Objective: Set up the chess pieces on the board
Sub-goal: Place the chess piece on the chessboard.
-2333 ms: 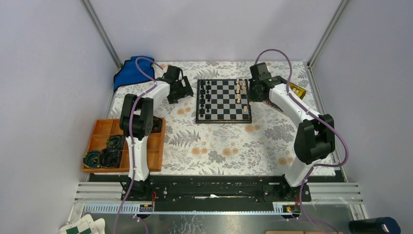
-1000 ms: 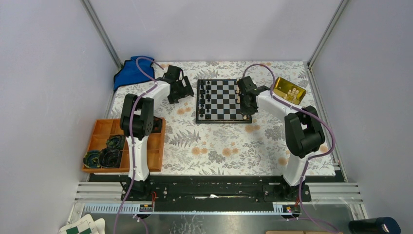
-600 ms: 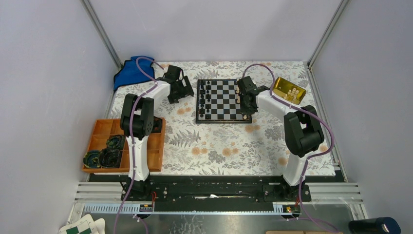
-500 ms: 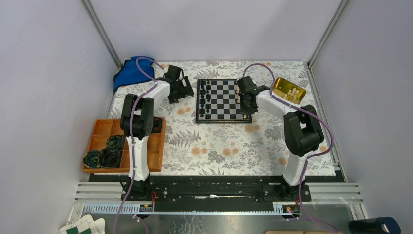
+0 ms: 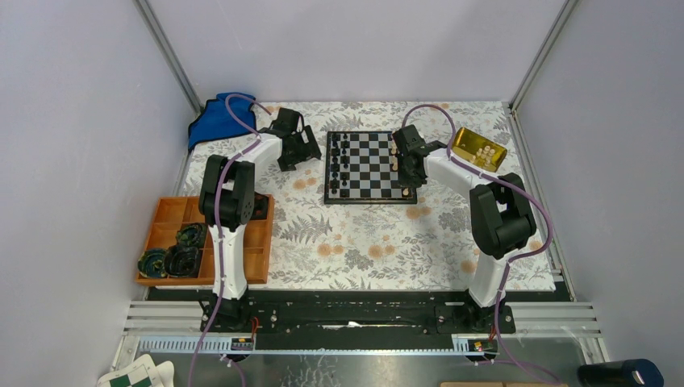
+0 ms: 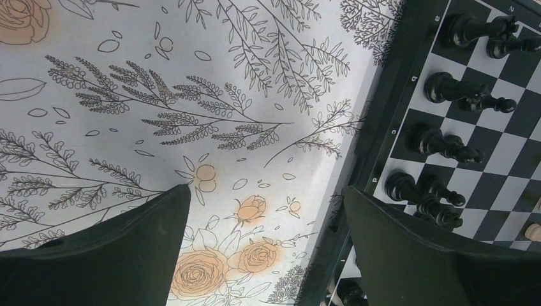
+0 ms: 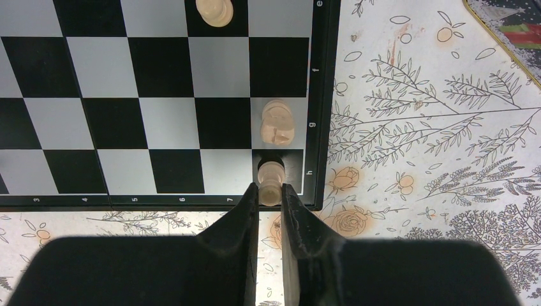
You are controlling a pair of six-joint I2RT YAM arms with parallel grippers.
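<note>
Where the chessboard meets its corner, the right gripper has its fingers drawn almost together on a pale piece, which stands on the last square of the row marked h, hard against the black border. A second pale piece stands on the adjoining g square, close but apart, and a third sits farther along. Bare squares run from there across the board, and the floral tablecloth lies open just beyond the border. The border reads e, f, g, h down one side and 3 to 7 along the near edge.

The left gripper hangs spread wide over the tablecloth, holding nothing, just beside the opposite border of the board. Black pieces stand in two files inside that edge; the letters there are too small to read surely. From above, the board lies between both grippers, with a gold tin off its right side.
</note>
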